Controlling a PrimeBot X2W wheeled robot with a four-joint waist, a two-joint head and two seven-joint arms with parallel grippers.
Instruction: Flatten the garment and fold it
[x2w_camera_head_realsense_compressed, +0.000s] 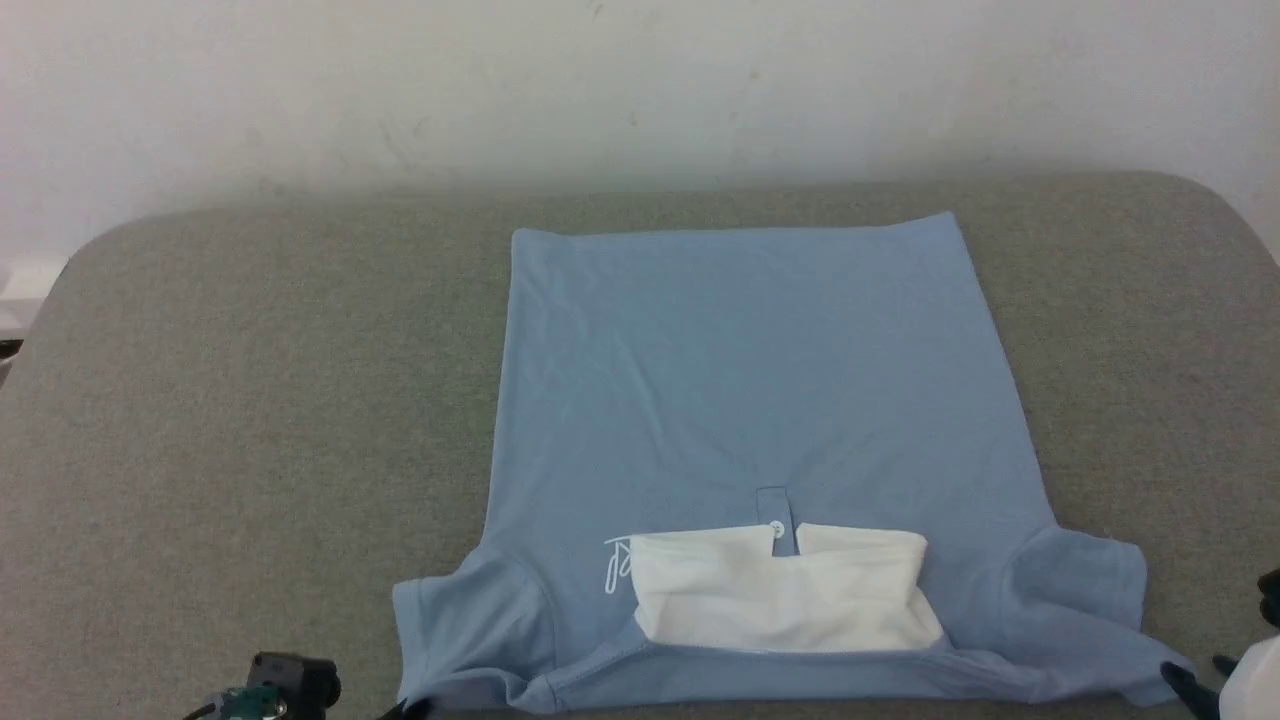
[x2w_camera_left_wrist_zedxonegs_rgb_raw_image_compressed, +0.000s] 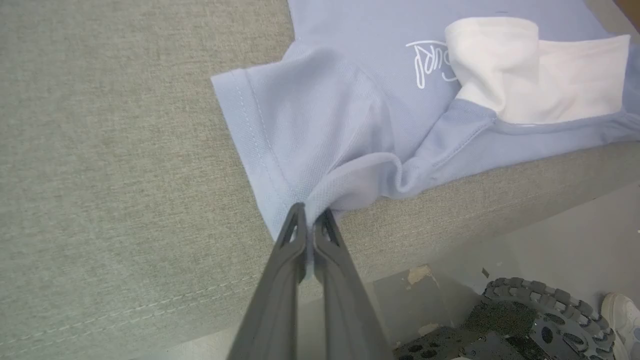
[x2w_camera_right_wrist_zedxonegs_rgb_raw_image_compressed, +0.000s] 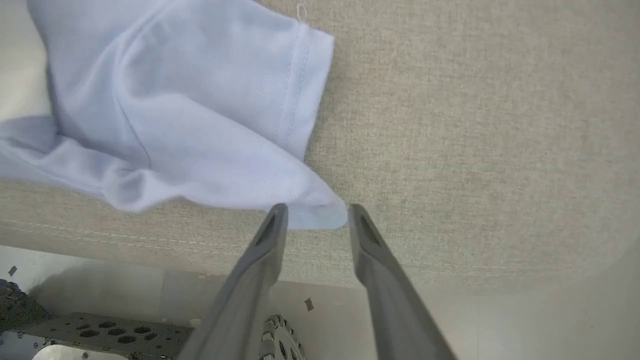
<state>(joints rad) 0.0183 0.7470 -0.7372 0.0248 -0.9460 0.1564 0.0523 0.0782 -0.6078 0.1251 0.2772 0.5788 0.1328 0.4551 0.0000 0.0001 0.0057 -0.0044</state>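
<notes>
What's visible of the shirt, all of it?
Light blue knit polo shirt, front up and mostly flat on the grey surface, hem far, white collar near. White button, white outline logo beside the collar. Both short sleeves rumpled. The left gripper pinches one sleeve corner; the right gripper stands open around the other's.

The garment (x2w_camera_head_realsense_compressed: 750, 380), a light blue polo, lies flat, front up on grey upholstery (x2w_camera_head_realsense_compressed: 250, 400), white collar (x2w_camera_head_realsense_compressed: 780, 600) near, hem far, sleeves out left and right.
</notes>
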